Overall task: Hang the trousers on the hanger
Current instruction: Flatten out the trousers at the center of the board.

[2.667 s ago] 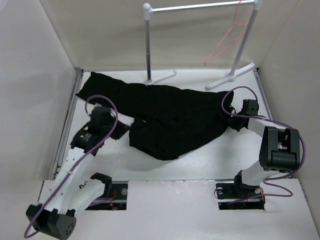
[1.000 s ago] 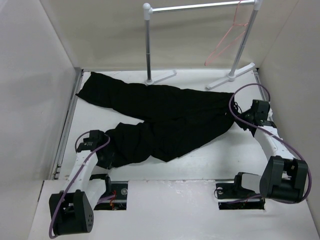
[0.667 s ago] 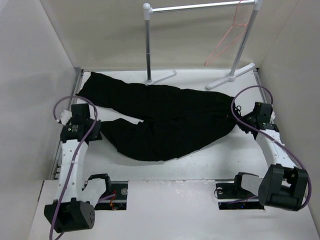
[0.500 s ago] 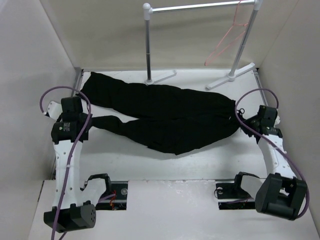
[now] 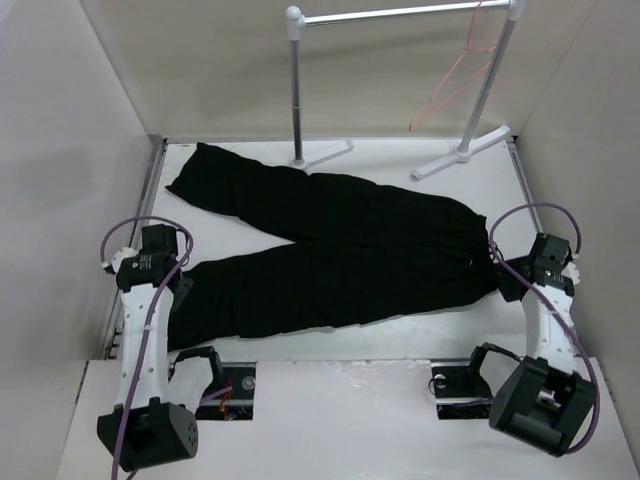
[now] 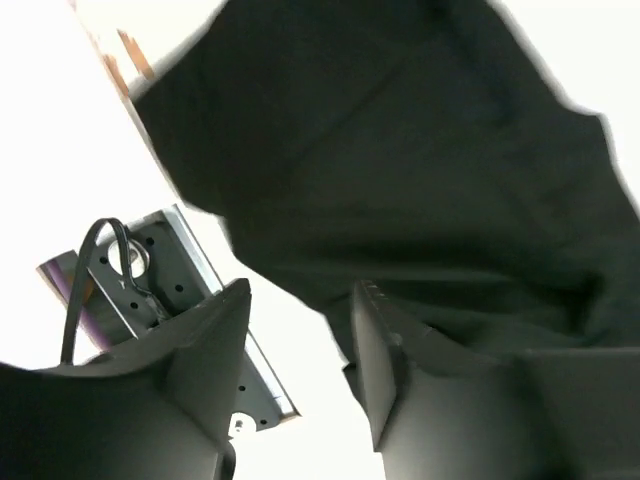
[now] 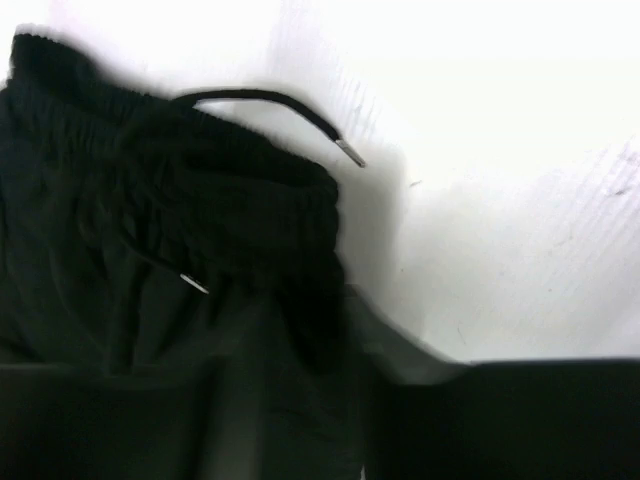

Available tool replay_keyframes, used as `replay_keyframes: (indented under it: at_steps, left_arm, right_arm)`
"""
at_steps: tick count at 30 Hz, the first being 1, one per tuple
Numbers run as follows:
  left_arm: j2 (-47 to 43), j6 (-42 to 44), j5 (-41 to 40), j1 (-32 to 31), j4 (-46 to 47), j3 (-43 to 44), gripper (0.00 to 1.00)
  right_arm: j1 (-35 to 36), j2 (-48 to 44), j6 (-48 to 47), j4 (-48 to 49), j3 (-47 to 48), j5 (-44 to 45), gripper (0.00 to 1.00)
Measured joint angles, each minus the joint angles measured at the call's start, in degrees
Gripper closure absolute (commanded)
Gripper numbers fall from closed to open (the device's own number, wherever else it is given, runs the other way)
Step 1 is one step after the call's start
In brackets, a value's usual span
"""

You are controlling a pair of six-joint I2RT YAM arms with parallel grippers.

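Note:
The black trousers (image 5: 340, 240) lie spread flat on the white table, both legs pointing left and the waist at the right. My left gripper (image 5: 178, 292) sits at the near leg's hem. In the left wrist view it (image 6: 300, 340) stands open, bare table showing in the gap and the trousers (image 6: 400, 150) beside the right finger. My right gripper (image 5: 497, 268) is at the waistband. In the blurred right wrist view it (image 7: 320, 370) is open, with the waistband (image 7: 150, 230) and drawstring (image 7: 270, 100) lying at its fingers. The pink-orange hanger (image 5: 450, 85) hangs on the rack, far right.
The white-and-silver rack (image 5: 400, 13) stands at the back, its feet (image 5: 325, 155) touching the trousers' far edge. Side walls close in the table on the left (image 5: 70, 200) and right (image 5: 590, 150). A metal rail (image 5: 135, 250) runs along the left edge.
The two arms drew apart, the left toward the near left and the right further right, pulling the bunched trousers flat. Both grippers, shut on the fabric before, have opened.

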Motion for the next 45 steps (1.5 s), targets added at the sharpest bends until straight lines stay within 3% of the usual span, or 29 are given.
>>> replay_keyframes:
  at_steps: [2,4,9,10,11,13,14,17,25,29,32,35,37,42,45]
  left_arm:
    - [-1.3,0.8,-1.2,-0.9,-0.5,2.4,0.47]
    - [-2.1,2.0,-2.9,-1.8,0.1,5.9,0.44]
    - [0.7,3.6,-3.2,-1.6,4.1,8.5,0.43]
    - [2.6,3.8,-2.7,-0.7,5.6,8.1,0.43]
    - [4.4,3.9,-1.9,0.8,7.4,7.5,0.44]
    - [8.9,3.9,-0.4,4.5,11.3,6.3,0.45]
    - [11.4,3.9,0.2,6.3,13.4,5.8,0.45]
    - [17.7,3.3,1.8,10.8,18.3,5.4,0.46]
    - [29.1,2.1,6.4,17.0,29.2,4.5,0.46]
    - [33.6,1.9,7.4,17.2,33.0,4.5,0.54]
    - [37.0,1.7,7.8,17.2,34.9,4.5,0.66]
    - [39.5,1.6,8.0,17.2,36.4,4.5,0.89]
    - [41.0,1.5,8.2,17.3,36.8,4.9,0.97]
    - [43.3,1.4,8.1,17.1,36.3,10.3,0.99]
    - [43.3,1.4,6.4,16.1,36.2,16.3,0.95]
  right_arm:
    - [-0.4,2.9,0.2,-0.9,2.8,0.9,0.33]
    - [-0.5,4.8,0.3,-1.3,6.5,1.5,0.28]
    - [3.7,2.3,1.4,-0.5,13.5,2.9,0.28]
    - [5.6,1.4,1.4,-0.2,14.2,3.0,0.33]
    - [7.7,0.5,1.5,0.2,14.8,3.1,0.44]
    - [12.0,-0.8,1.4,1.0,15.2,2.9,0.75]
    - [14.4,-1.3,1.2,1.4,15.2,2.4,0.84]
    - [21.4,-2.1,0.7,2.8,14.6,0.0,0.87]
    - [37.8,-5.5,-1.8,5.1,4.1,-6.0,0.56]
    - [42.3,-6.3,-2.8,5.2,0.6,-7.3,0.53]
    - [43.4,-7.3,-3.2,5.3,-0.5,-7.8,0.52]
    - [43.4,-8.4,-3.4,5.5,-0.6,-8.0,0.48]
    - [43.3,-9.1,-3.4,5.6,-0.9,-8.0,0.44]
    - [41.4,-9.9,-3.6,5.3,-3.2,-7.9,0.41]
    - [40.2,-9.9,-3.5,4.3,-4.2,-6.9,0.38]
